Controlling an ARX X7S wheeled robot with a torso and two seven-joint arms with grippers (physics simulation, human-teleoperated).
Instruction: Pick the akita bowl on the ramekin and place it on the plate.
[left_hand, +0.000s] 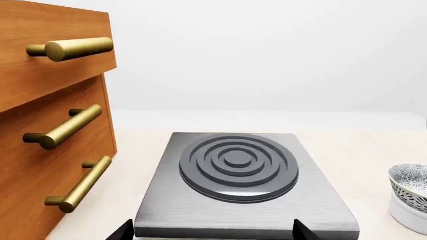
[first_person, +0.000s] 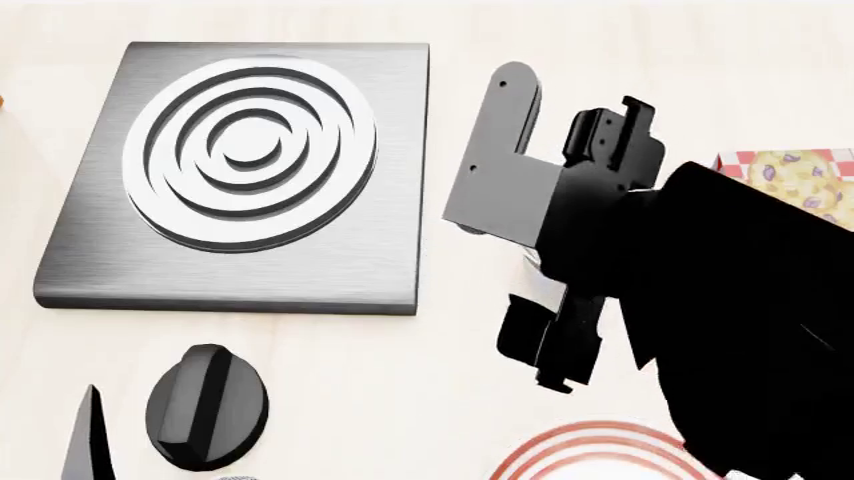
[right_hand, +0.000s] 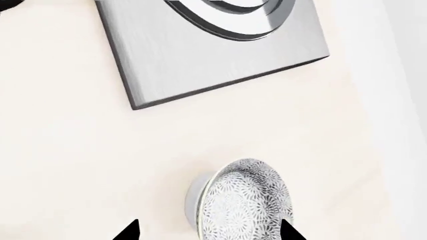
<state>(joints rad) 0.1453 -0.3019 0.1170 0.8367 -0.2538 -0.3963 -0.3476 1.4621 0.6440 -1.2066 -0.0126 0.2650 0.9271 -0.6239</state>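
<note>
Between the 2 dark fingertips of your right gripper (right_hand: 208, 231) in the right wrist view sits the akita bowl (right_hand: 245, 201), its grey-and-white speckled surface facing the camera, resting on the ramekin (right_hand: 194, 197), of which only a glossy white sliver shows beside the bowl. Your right fingers stand spread wider than the bowl, 1 tip on each side of it, and neither tip touches it in this view, so they have hold of nothing. Bowl and ramekin stand on the pale desk (right_hand: 80, 165), apart from the near corner of the brushed-metal hob (right_hand: 200, 60) with its concentric rings. From the head view, your right arm (first_person: 747, 330) covers the bowl and ramekin almost completely; the plate (first_person: 587, 455) shows only as a few thin red rings at the lower edge, near the arm, and a red-checked patterned box (first_person: 787, 180) peeks out behind the arm. A black knob (first_person: 204, 405) lies on the desk in front of the hob. Your left wrist view looks across the hob toward a wooden drawer cabinet (left_hand: 40, 145) with 3 brass bar handles, and catches the bowl on its ramekin at the far edge of the picture. Of your left gripper (left_hand: 213, 231) only 2 dark tips show, set well apart, with nothing between them.
</note>
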